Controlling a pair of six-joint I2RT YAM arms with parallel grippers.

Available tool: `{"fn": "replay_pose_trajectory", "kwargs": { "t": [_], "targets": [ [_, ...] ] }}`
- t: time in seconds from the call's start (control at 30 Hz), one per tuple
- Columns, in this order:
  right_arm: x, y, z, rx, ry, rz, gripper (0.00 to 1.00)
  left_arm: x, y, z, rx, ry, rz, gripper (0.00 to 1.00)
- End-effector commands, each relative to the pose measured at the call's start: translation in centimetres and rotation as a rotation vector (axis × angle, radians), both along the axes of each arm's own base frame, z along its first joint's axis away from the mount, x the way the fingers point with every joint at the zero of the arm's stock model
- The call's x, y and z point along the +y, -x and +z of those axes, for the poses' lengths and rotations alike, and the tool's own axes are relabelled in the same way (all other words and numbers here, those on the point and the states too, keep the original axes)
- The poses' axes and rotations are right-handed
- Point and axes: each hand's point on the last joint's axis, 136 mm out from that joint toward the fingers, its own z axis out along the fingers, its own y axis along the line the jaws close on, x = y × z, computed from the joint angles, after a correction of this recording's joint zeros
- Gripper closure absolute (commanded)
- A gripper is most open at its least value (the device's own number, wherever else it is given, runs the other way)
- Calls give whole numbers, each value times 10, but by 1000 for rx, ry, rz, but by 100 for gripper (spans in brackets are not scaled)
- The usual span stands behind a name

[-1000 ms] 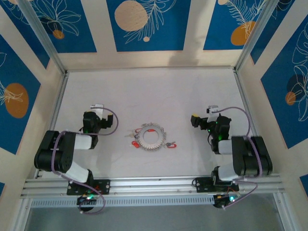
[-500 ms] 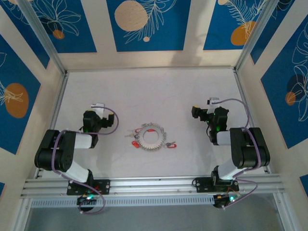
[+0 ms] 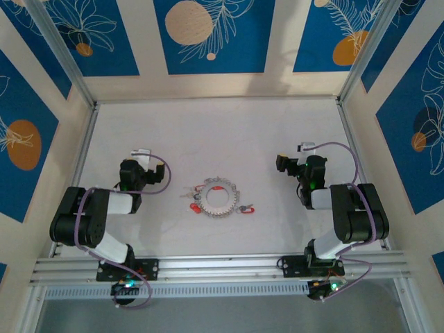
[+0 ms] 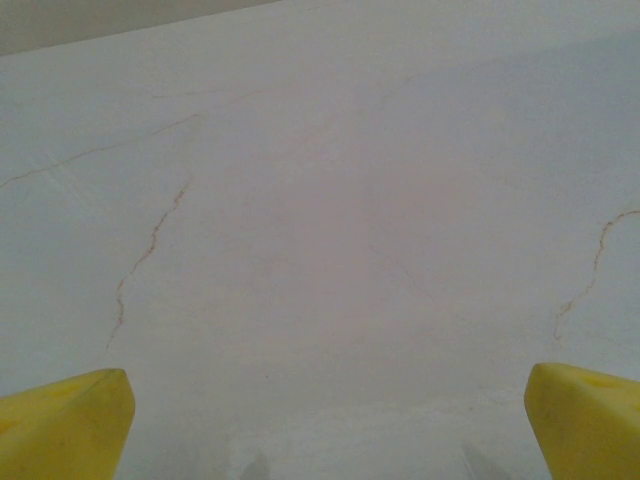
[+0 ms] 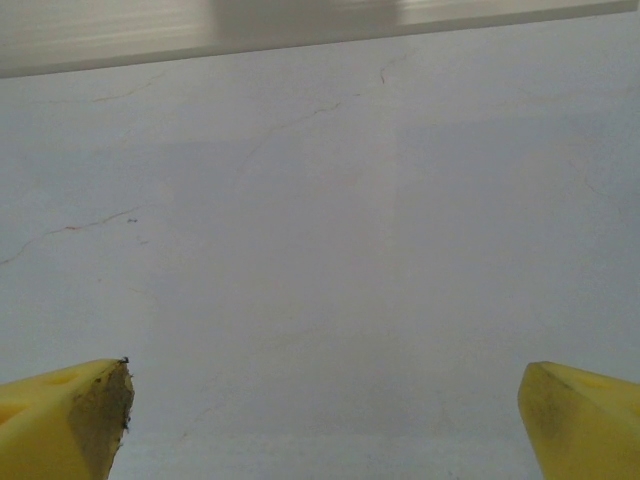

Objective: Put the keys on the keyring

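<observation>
**Student:** Where does the keyring (image 3: 219, 199) lie in the overhead view?

**Instructor:** Just below the centre of the frame, flat on the white bench (image 3: 208, 125), between the two arms and well apart from both. Its toothed rim and wide round hole are plain to see.

**Student:** And the keys (image 3: 195, 206)?

**Instructor:** They cluster close around the ring. Red heads show at its lower left and just beside its lower right edge, and a further red spot sits by the upper inner rim. At this size it cannot be told whether any key is threaded on the ring or merely lies against it.

**Student:** How does the left gripper (image 4: 327, 400) stand?

**Instructor:** Its jaws are spread wide. In the left wrist view the yellow fingers (image 4: 60, 425) sit in the two lower corners of the frame, with bare, faintly cracked bench between them. It grasps nothing.

**Student:** And the right gripper (image 5: 325, 400)?

**Instructor:** Likewise apart and empty. One yellow finger occupies each lower corner of the right wrist view, the left-hand one smudged dark at its tip. In the overhead view this gripper sits right of centre, level with the upper edge of the ring.
</observation>
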Motion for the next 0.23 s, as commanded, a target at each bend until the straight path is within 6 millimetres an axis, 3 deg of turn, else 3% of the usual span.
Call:
{"fn": "replay_pose_trajectory", "kwargs": {
  "t": [0.0,0.2],
  "targets": [
    [-2,-7,8,-19,-9,-14,1,-1,-9,16,-52,32,-6,0],
    [-1,-5,9,-32,-1,-8,1,-1,-9,16,-53,32,-7,0]
  ]
}}
